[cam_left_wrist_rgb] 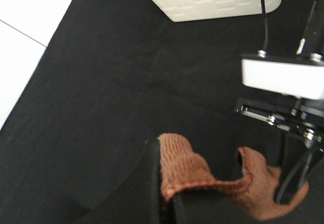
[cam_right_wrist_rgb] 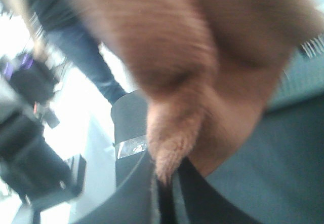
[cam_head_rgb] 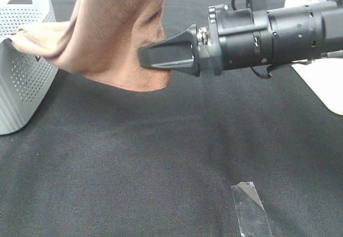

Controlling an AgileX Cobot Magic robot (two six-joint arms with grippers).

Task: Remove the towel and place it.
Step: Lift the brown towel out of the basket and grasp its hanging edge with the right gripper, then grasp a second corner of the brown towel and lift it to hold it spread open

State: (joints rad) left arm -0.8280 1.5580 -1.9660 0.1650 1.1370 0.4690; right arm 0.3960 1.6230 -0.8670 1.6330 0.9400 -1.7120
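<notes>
Aloft, towel (cam_head_rgb: 115, 33) hanging lengthwise down, end over basket (cam_head_rgb: 27, 87), pinched by left fingers (cam_left_wrist_rgb: 151, 183) and right fingers (cam_head_rgb: 166, 54)

Brown towel (cam_head_rgb: 120, 28) aloft, draped over basket rim

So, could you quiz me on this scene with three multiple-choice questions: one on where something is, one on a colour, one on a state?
1. In the high view, the basket stands at the: A) left B) right C) centre.
2. The towel is: A) blue B) brown C) white.
3. The right claw is: A) open and empty B) gripping the basket C) shut on the towel.
Answers: 1 A, it sits at the left edge; 2 B, the hanging cloth is brown; 3 C, cloth is pinched in it.
</notes>
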